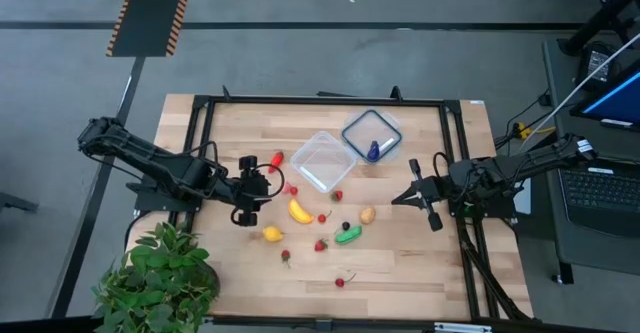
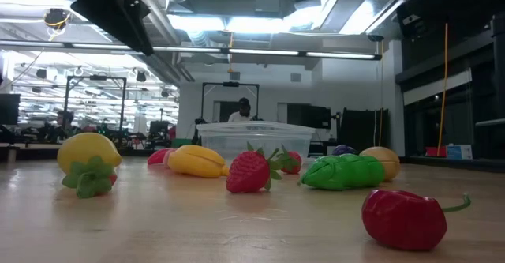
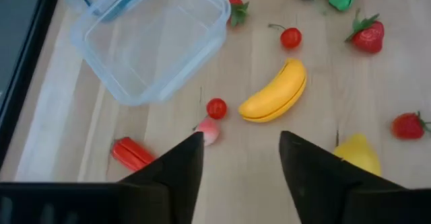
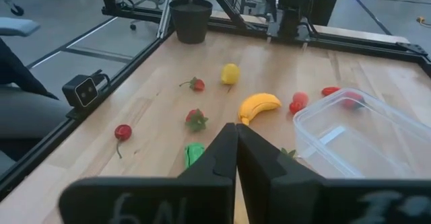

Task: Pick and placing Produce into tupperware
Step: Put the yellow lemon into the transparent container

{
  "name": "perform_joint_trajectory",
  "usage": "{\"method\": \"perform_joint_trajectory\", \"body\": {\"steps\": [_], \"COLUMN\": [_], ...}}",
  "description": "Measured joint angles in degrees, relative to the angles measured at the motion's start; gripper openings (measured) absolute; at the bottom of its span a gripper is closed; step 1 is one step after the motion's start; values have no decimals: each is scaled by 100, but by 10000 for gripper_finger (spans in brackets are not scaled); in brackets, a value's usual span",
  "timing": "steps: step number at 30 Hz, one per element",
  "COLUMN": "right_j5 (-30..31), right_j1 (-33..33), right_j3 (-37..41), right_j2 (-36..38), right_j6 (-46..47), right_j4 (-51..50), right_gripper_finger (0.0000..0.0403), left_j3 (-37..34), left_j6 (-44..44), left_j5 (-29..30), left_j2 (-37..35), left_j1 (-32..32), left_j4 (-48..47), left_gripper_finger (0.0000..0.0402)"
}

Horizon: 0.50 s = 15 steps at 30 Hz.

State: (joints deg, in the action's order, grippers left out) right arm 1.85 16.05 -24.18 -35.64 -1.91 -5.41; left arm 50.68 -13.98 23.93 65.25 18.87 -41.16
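The tupperware (image 1: 322, 160) sits clear and empty mid-bench, fruit beside it; left gripper (image 1: 262, 186) half open nearby, right gripper (image 1: 402, 197) shut.

A wooden table (image 1: 400, 263) with a black frame stands on a grey floor. A leafy potted plant (image 1: 160, 278) sits at one near corner of it, and its dark pot (image 4: 190, 11) shows in the right wrist view. A clear lid (image 1: 372, 136) with a bluish rim lies flat just beside the tub. A small camera (image 4: 84, 89) is fixed at the table's edge. Off the table, a laptop (image 1: 598, 188) and a monitor (image 1: 615, 98) sit to one side, and a strip of striped hazard tape (image 1: 150, 13) marks the floor. A person (image 2: 242, 110) shows far back in the room.
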Motion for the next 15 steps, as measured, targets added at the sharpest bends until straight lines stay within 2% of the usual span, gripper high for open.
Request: {"method": "perform_joint_trajectory", "body": {"steps": [7, 15], "right_j5": [0, 2], "right_j1": [0, -2], "right_j3": [0, 2], "right_j2": [0, 0], "right_j6": [22, 17], "right_j4": [8, 138], "right_gripper_finger": [13, 14], "left_j3": [0, 0], "left_j6": [-113, -244], "left_j5": [-135, -680], "left_j2": [0, 162], "left_j1": [31, 268], "left_j4": [-28, 143], "left_gripper_finger": [235, 240]}}
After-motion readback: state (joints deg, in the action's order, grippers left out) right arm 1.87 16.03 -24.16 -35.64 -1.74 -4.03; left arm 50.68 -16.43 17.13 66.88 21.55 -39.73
